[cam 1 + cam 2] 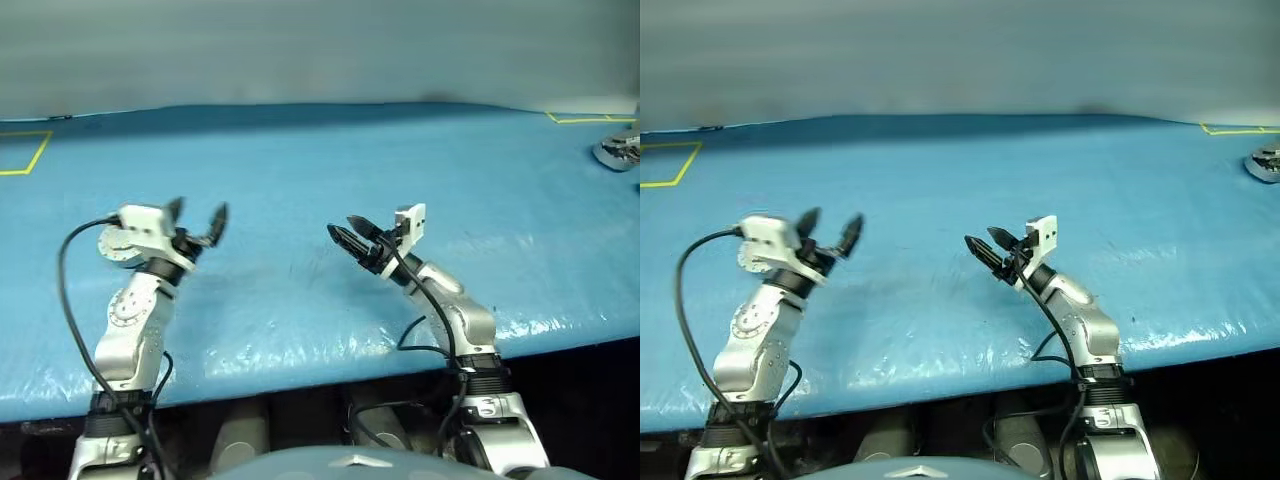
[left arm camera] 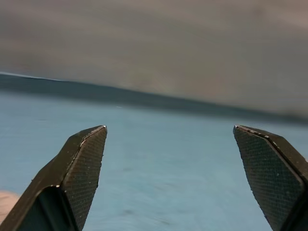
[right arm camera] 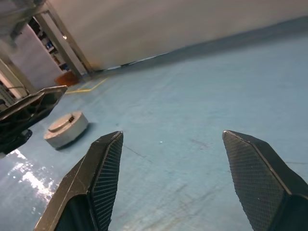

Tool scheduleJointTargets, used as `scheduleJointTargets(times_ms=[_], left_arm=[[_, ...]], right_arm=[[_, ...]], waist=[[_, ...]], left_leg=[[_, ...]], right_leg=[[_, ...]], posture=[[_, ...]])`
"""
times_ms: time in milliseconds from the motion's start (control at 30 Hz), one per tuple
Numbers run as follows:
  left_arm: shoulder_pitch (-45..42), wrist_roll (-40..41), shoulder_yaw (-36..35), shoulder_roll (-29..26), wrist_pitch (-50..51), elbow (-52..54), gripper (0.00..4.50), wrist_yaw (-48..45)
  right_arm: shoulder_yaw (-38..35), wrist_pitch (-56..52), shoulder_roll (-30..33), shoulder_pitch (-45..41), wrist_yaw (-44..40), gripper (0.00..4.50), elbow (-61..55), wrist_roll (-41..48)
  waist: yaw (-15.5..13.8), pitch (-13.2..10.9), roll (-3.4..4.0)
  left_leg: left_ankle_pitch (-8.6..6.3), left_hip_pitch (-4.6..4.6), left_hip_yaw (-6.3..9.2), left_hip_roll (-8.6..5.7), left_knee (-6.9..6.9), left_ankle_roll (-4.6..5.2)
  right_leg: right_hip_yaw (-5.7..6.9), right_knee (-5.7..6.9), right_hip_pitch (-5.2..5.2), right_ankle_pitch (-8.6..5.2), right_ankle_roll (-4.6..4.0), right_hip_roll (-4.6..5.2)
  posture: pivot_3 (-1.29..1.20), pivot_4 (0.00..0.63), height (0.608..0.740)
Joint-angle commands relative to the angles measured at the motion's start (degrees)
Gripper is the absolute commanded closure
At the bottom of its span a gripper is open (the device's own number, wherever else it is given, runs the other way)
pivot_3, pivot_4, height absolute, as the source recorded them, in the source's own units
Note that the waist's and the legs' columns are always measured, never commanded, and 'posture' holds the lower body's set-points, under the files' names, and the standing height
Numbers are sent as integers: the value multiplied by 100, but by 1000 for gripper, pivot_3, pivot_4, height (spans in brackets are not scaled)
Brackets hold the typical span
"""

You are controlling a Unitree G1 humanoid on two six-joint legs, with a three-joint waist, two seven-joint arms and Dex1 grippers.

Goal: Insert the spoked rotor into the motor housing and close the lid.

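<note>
Across nearly the whole of both head views, from left edge to right edge: blue desk point(image 1: 300, 170), glossy and wrinkled along its near rim. Above it, along the top of the frame, plain grey wall point(image 1: 320, 50).

Lower left of the frame: left tool point(image 1: 198, 212), raised over the desk, its two black fingers spread wide with bare blue surface between them in the left wrist view. Gripping nothing. Black cable point(image 1: 62, 290) looping down beside that arm.

Just right of centre: right tool point(image 1: 340, 226), angled toward the upper left of the frame, fingers likewise set well apart in its own wrist view. Nothing held, nothing touched.

Left part of the right wrist view: motor housing point(image 3: 67, 137), a short round grey body resting flat on the desk just beside the dark fingers of the left tool. Capped by the lid point(image 3: 62, 123), plain pale face up with a raised round middle, lying closed.

Upper left corner of the desk: yellow tape outline point(image 1: 40, 152). Upper right corner: another yellow tape line point(image 1: 590, 120).

Far right edge, upper part: small shiny silver piece point(image 1: 618, 150), well apart from both tools, too small to tell any spokes.
</note>
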State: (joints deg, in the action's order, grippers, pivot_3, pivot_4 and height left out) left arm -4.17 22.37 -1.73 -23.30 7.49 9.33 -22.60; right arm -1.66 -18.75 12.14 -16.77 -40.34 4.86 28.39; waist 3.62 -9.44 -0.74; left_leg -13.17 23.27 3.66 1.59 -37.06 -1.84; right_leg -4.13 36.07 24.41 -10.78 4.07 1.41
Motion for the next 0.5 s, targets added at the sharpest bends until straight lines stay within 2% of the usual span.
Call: scheduleJointTargets(times_ms=[33,100,233,500], left_arm=[[22,-297,426,-138,-86,19,40,-654],[3,-493,616,-165,-145,-124,11,-842],[-48,-624,706,-20,-219,-294,0,-966],[72,-324,642,-94,372,5,0,-1451]], right_arm=[[116,391,295,7,-199,999,-208,-372],[232,583,514,26,-172,844,-144,-730],[269,770,700,51,-140,59,-22,-997],[255,797,565,150,71,59,-61,-1101]], waist=[[21,0,0],[20,0,0],[9,-1,-2],[-8,-1,-2]], left_leg=[[0,-3,-4,3,1,0],[0,-8,-6,6,1,1],[0,-20,-11,5,-2,1],[0,-25,-15,5,-4,2]], right_leg=[[0,2,0,-11,-19,0],[0,10,0,-16,-26,-2],[-4,26,-3,-22,-34,-2],[-10,33,-5,-23,-35,-1]], posture=[[0,150,740],[0,150,740],[0,150,740],[0,150,740]])
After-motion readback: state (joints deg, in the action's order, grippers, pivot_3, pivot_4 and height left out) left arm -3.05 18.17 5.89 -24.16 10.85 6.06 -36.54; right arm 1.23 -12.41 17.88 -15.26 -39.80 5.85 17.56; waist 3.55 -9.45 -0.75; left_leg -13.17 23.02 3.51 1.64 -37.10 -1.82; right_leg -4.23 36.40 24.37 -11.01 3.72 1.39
